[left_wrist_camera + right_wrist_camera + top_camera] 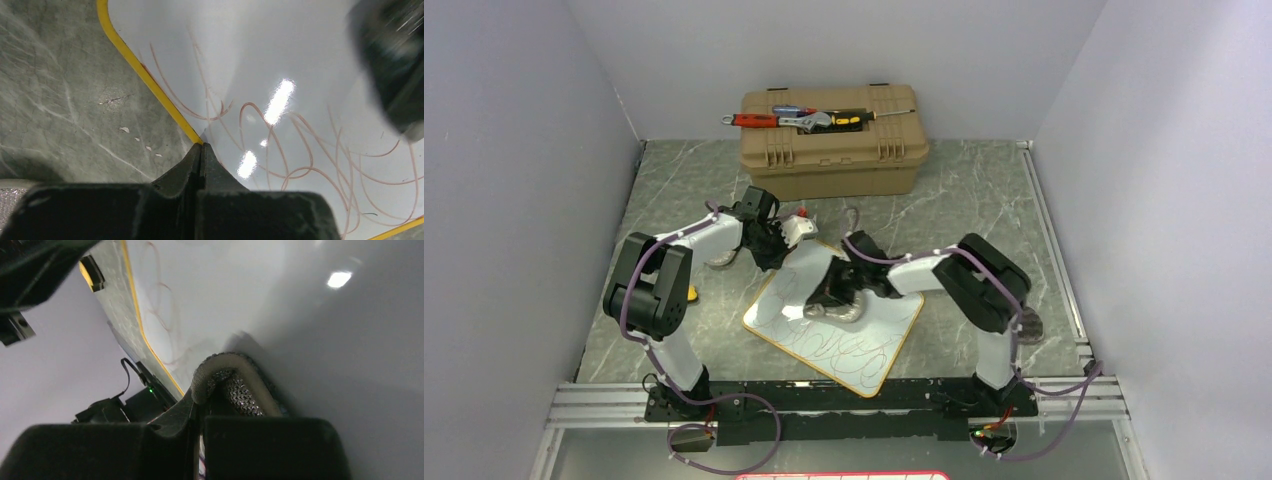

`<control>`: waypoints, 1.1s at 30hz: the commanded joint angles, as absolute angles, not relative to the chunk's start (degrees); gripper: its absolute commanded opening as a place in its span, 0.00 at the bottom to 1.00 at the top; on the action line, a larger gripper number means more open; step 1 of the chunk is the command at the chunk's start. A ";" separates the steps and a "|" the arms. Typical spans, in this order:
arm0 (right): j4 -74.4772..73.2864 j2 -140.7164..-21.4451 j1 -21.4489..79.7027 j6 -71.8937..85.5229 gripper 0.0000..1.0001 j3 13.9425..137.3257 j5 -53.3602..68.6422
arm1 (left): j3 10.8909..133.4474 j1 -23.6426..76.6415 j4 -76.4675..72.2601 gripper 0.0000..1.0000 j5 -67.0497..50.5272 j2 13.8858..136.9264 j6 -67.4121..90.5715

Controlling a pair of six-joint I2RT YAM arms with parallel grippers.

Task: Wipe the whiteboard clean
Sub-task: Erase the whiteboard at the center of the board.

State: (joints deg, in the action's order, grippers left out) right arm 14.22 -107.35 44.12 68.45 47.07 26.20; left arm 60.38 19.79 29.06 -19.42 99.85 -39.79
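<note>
The board (892,312) lies flat on the table (984,200), close to its near edge and about midway along it, turned so one corner points at the arms. The toolbox (824,165) sits well apart at the far edge. Brownish scribbles (280,150) cover most of the board's near half, so the wiping looks far from done. The right gripper (200,395) has its jaws closed tight on a folded grey mesh cloth (235,377), and the fold is pressed onto the white surface around the middle of the board. The left gripper (201,150) has its jaws fully closed with nothing between them. Its tip sits right on the yellow rim (150,82) along the board's left side, and it looks like it's pinning the board down, though actual contact is hard to confirm. To do this step well, the right arm should probably keep the cloth flat and pushed down evenly, then drag it in overlapping passes toward the near corner where the lines are thickest. The left tip should hold the rim so the board can't skate around. Strokes aimed roughly toward the pinned side seem safer than ones that could spin the board away from it. The right arm should also steer clear of the left gripper.
</note>
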 commanded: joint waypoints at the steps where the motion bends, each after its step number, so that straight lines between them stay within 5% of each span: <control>1: 4.81 -117.64 46.74 63.72 0.00 53.25 16.83 | 57.18 19.54 35.91 0.03 -16.84 102.66 -39.91; 5: 0.33 -115.13 41.01 62.04 0.00 49.74 15.03 | 57.26 19.52 36.38 0.03 -16.87 102.68 -39.97; 14: -15.71 -89.26 25.86 53.77 0.00 26.82 6.13 | 56.86 19.51 35.76 0.03 -17.11 102.73 -39.91; 21: -27.34 -71.95 24.97 50.69 0.00 24.95 5.92 | 57.56 19.51 36.14 0.03 -17.15 103.10 -40.17; 27: -22.59 -71.88 27.36 47.68 0.00 26.78 19.00 | 58.83 19.51 37.52 0.03 -18.63 103.16 -39.29; 33: -25.18 -71.02 31.93 52.25 0.00 30.77 14.42 | 63.45 18.05 43.02 0.06 -21.54 101.73 -37.78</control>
